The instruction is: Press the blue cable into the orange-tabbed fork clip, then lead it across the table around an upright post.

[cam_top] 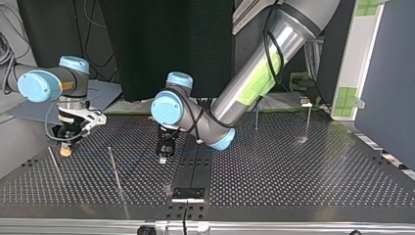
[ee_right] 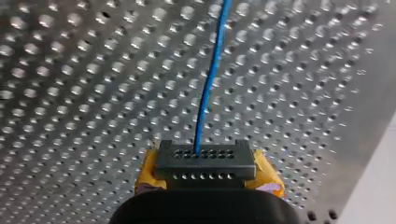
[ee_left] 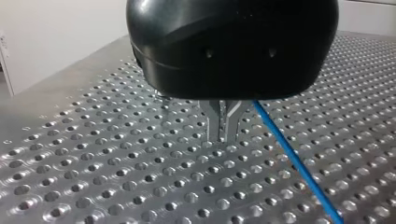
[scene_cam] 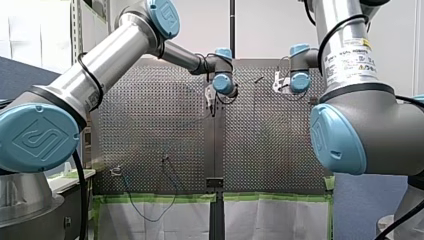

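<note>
Closest to the lens in the left wrist view, the black housing of the left gripper (ee_left: pixel 224 137) is seen above the perforated metal worktop (ee_left: pixel 93 186). Its metal jaws are nearly closed, tips down at the worktop, and nothing is seen between them. The blue cable (ee_left: pixel 299 163) is laid on the worktop just beside those jaws and runs on past them. In the right wrist view the right gripper (ee_right: pixel 205 161) is shown with black, hole-dotted jaws flanked by yellow pads (ee_right: pixel 266 175). These jaws are closed on the cable, which is stretched straight away from them over the worktop. In the top view the right gripper is held low at the view's left and the left gripper near the middle, with the cable faintly traced between them. An upright post (cam_top: pixel 115 169) is stood between the two grippers, nearer the camera and apart from both. A second post (cam_top: pixel 257 117) is set far off at the view's right. In the front view a slack loop of cable is hung past the worktop's near left edge.
</note>
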You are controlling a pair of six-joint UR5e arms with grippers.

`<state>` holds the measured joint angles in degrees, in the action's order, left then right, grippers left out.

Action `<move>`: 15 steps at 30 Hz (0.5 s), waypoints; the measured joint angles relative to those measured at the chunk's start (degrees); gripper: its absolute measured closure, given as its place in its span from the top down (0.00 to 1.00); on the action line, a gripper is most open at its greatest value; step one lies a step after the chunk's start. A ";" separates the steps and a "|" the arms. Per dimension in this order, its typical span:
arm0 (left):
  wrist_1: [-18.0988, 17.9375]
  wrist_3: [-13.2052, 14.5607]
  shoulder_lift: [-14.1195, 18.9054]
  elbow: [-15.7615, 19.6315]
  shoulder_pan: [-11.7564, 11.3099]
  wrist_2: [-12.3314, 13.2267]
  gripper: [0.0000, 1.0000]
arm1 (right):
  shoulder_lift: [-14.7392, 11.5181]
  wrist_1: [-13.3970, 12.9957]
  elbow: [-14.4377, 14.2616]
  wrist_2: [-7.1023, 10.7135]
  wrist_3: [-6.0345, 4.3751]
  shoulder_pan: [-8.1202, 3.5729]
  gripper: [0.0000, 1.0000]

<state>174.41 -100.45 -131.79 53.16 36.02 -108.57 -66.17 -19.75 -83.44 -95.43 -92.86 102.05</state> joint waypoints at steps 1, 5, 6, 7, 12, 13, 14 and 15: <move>-0.04 0.00 0.00 0.13 -0.02 0.14 0.00 | 0.26 0.01 -0.09 0.00 0.04 0.08 0.00; -0.22 0.06 0.01 0.31 0.04 0.64 0.07 | 1.49 -0.26 -0.98 -0.27 0.17 0.45 0.00; -0.24 0.12 0.00 0.32 0.06 0.70 0.07 | 1.69 -0.34 -1.17 -0.34 0.19 0.53 0.00; -0.26 0.23 0.01 0.33 0.08 0.74 0.22 | 1.88 -0.41 -1.32 -0.40 0.19 0.59 0.00; -0.26 0.66 0.01 0.34 0.27 0.17 0.39 | 2.95 -0.70 -2.24 -0.89 0.25 0.93 0.00; -0.24 0.74 0.01 0.35 0.35 -0.23 0.39 | 3.14 -0.85 -2.45 -1.04 0.26 0.99 0.00; -0.23 0.78 0.01 0.35 0.39 -0.56 0.35 | 3.40 -1.12 -2.78 -1.22 0.26 1.09 0.00; -0.21 0.81 0.01 0.35 0.44 -0.90 0.35 | 3.61 -1.39 -3.05 -1.33 0.24 1.16 0.00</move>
<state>174.20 -99.64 -131.78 53.50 36.46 -109.47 -62.56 -21.14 -86.49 -96.76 -92.62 103.21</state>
